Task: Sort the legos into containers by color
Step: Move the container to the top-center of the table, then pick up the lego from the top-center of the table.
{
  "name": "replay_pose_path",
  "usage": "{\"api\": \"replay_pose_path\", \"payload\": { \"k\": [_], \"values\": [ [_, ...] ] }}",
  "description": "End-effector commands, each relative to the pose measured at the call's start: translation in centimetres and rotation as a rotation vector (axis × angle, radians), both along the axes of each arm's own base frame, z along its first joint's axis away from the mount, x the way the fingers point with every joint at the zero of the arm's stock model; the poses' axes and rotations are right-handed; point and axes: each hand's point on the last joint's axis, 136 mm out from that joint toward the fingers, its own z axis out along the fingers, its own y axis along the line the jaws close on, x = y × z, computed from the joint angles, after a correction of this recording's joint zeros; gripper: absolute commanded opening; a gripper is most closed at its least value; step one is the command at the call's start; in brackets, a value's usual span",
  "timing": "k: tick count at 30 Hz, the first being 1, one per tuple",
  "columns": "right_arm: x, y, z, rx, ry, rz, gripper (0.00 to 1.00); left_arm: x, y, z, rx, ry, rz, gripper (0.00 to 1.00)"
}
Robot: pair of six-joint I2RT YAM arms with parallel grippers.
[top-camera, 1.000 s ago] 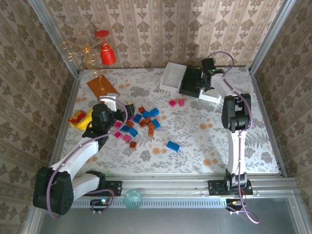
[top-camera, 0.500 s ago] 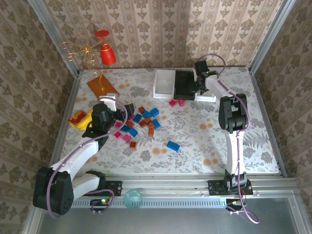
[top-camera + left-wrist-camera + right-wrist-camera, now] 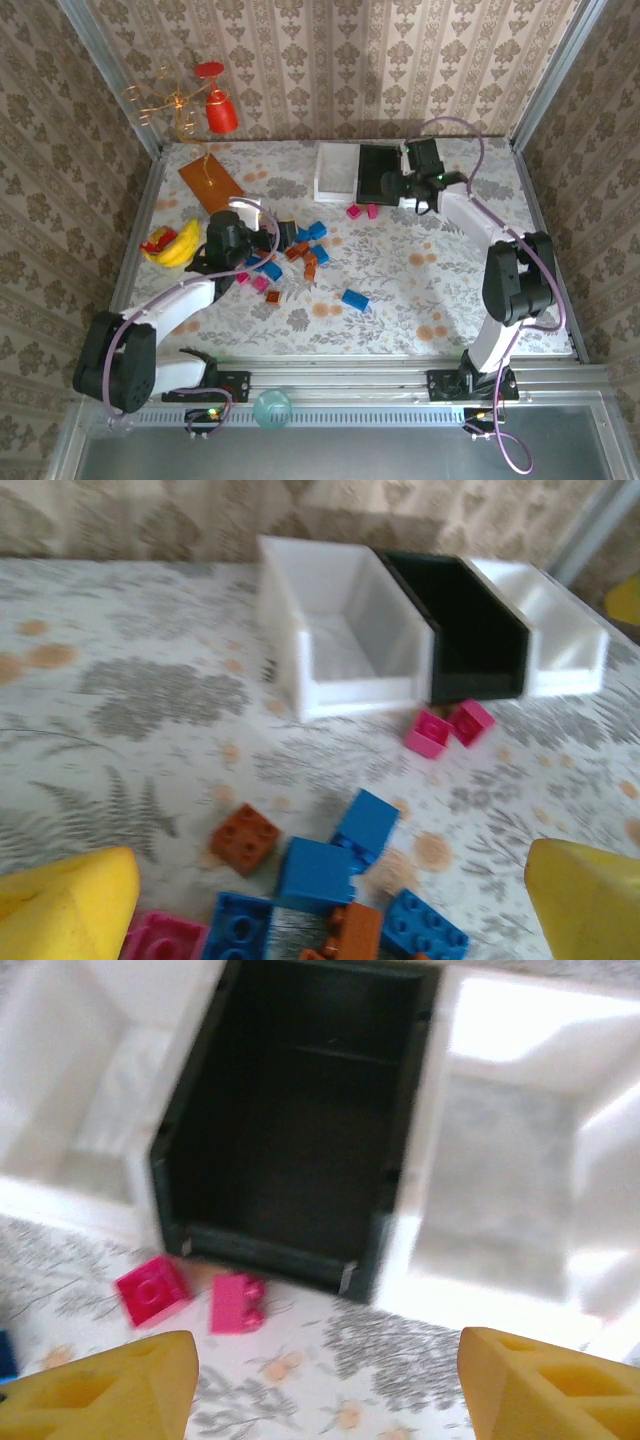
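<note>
Left gripper (image 3: 268,232): jaws spread wide, nothing between them. You have it over the left-centre of the worktop (image 3: 420,290), at the left edge of the main cluster of legos (image 3: 297,246). In the left wrist view its yellow fingers (image 3: 62,908) sit in the 2 lower corners. Blue bricks (image 3: 315,873), a brown brick (image 3: 245,837) and a pink brick (image 3: 160,942) lie on the worktop between and ahead of them.

Right gripper (image 3: 395,187): jaws well apart, holding nothing. It sits at the far side, just in front of the black tray (image 3: 372,170). In the right wrist view 2 magenta bricks (image 3: 152,1290) lie side by side just beside that tray's near wall.

Containers: 3 in a row along the far edge, close against each other. The left white tray (image 3: 336,172) comes first, the black tray is in the middle, and the right white tray (image 3: 552,630) is last. From above, the right arm covers most of the right white tray.

1 lone blue brick (image 3: 354,299) lies well apart from the cluster, nearer the arm bases.

Also on the worktop are a yellow banana toy (image 3: 175,245) at the left edge and an orange-brown board (image 3: 210,178) at the far left.
</note>
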Motion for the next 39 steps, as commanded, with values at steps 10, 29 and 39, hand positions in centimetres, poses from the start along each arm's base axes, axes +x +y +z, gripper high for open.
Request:
{"api": "replay_pose_path", "payload": {
  "k": [10,29,39],
  "values": [
    [0.3,4.0,-9.4,-0.026,0.104,-0.014,0.62,-0.1,-2.9,2.7,-0.066,-0.048,-0.111,1.00],
    [2.4,4.7,-13.5,-0.083,0.210,0.038,0.36,0.0,-1.5,2.1,-0.024,-0.053,-0.037,1.00],
    [-1.1,5.2,-6.2,0.095,0.051,0.064,0.26,0.4,-0.7,1.8,-0.011,-0.040,0.014,1.00]
  ]
}}
